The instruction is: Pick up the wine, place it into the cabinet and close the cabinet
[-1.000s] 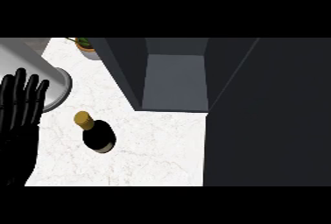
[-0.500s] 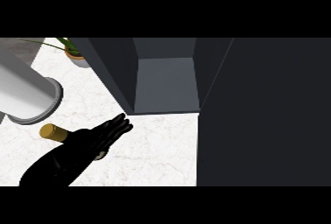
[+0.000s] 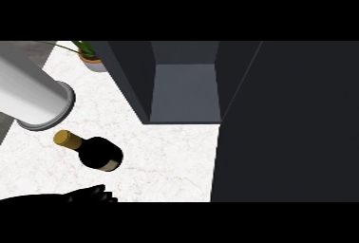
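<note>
1. Wine bottle [image 3: 95, 151], dark glass with a gold cork-coloured top, stands on the white marbled counter [image 3: 161, 161] and is seen almost straight from above, its top pointing toward the upper left.
2. Nothing touches the bottle; bare counter shows all around it.
3. One black robot hand [image 3: 88, 194] shows at the lower edge of the view, left of centre, just below the bottle and apart from it. Only the dark shape of its fingers and the back of the hand shows, so I cannot tell whether they are straight or curled, and I cannot tell which hand it is. It holds nothing that can be seen.
4. No second hand shows in the view.
5. Dark grey open cabinet [image 3: 184, 90] stands to the upper right of the bottle, its lighter grey inner floor visible between two dark side walls. The bottle is outside it, on the counter well in front and to the left of the opening.
6. Large dark grey panel [image 3: 288, 123] fills the right side of the view, beside the cabinet opening; it may be the cabinet's door, but I cannot tell.
7. Big pale grey cylinder [image 3: 32, 97] with a rimmed end lies across the upper left, near the bottle's top but not touching it.
8. Small potted green plant [image 3: 89, 56] sits at the top, just left of the cabinet wall.
</note>
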